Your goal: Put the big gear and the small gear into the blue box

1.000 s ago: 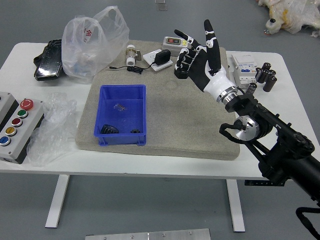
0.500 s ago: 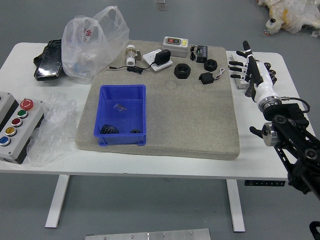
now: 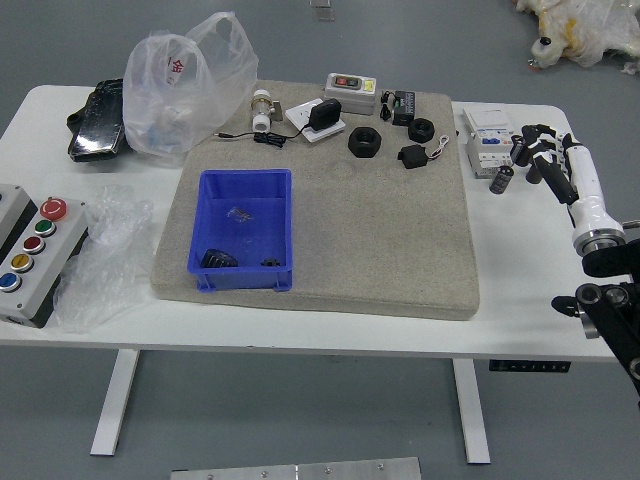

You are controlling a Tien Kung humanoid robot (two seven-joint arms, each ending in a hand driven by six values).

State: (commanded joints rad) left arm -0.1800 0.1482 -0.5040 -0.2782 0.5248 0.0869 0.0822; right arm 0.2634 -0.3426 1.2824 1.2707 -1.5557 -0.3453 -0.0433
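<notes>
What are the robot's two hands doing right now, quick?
Left hand: out of the picture, so it can't be told.
Right hand: open, with no object visible in its grasp, over the table's far right side.

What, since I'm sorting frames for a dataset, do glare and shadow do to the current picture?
Head view: lighting looks even, shadows soft; glare whitens patches of the glossy black package and the translucent white plastic bag; small dark parts in the rectangular blue plastic box show little detail; the robot's black right hand blends with nearby black cylinders.
</notes>
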